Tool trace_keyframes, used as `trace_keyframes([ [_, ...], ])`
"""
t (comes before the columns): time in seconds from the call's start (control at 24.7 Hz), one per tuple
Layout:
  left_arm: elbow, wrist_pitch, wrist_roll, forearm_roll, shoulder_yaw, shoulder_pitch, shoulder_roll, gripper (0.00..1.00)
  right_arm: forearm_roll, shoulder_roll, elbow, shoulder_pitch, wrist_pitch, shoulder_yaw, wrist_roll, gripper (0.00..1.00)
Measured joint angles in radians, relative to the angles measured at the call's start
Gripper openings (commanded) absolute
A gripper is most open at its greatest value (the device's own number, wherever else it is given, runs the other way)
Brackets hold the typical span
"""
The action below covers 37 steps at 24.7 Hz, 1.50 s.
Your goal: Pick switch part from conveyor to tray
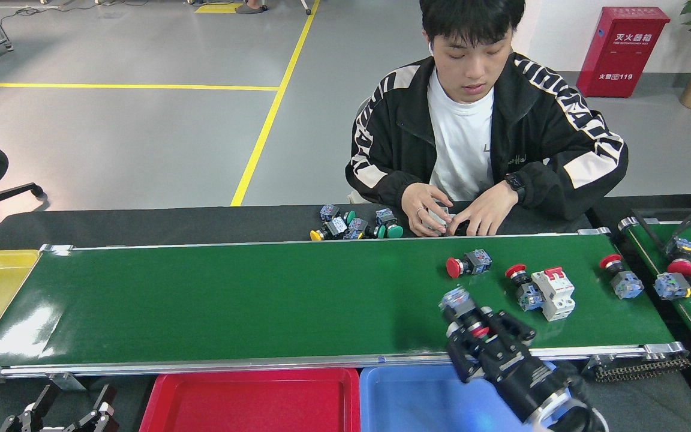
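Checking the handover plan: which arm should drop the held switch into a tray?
Right. The right gripper already holds a switch part near the blue tray. The left gripper sits empty at the far left corner.

Right gripper (476,336) over near rail of glossy dark-green conveyor belt (231,300), fingers clamped on red-capped switch part with blue-grey body (464,306). Blue plastic tray (417,399) just below conveyor. White breaker with red toggle (554,293) on conveyor, right of gripper. Left gripper (63,414) below conveyor's left end, jaw state unclear.
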Motion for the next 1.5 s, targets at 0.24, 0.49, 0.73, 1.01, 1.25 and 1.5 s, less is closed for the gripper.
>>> trace_keyframes([
  [0.24,-0.022,-0.024,0.000,-0.006,-0.067,0.002,0.000,1.00,0.058,0.070,0.077,0.012,0.013,0.203,0.000,0.98],
  [0.49,-0.074,0.034,-0.101,-0.014,-0.128,-0.011,-0.027,1.00,0.091,0.092,0.099,-0.018,0.112,0.227,-0.001,0.97],
  [0.73,-0.077,0.158,-0.133,-0.016,-0.165,-0.021,-0.026,1.00,0.088,0.108,0.068,-0.108,0.314,0.075,-0.001,0.97],
  [1.01,-0.077,0.170,-0.129,-0.016,-0.143,-0.020,-0.024,1.00,0.087,0.061,-0.003,-0.034,0.507,-0.156,-0.042,0.97],
  [1.25,-0.073,0.171,-0.094,-0.015,-0.121,-0.015,-0.024,1.00,0.087,0.047,-0.122,0.193,0.504,-0.182,-0.109,0.97],
  [1.5,-0.070,0.172,-0.089,-0.015,-0.121,-0.012,-0.024,1.00,0.104,0.049,-0.106,0.126,0.497,-0.172,-0.121,0.96],
])
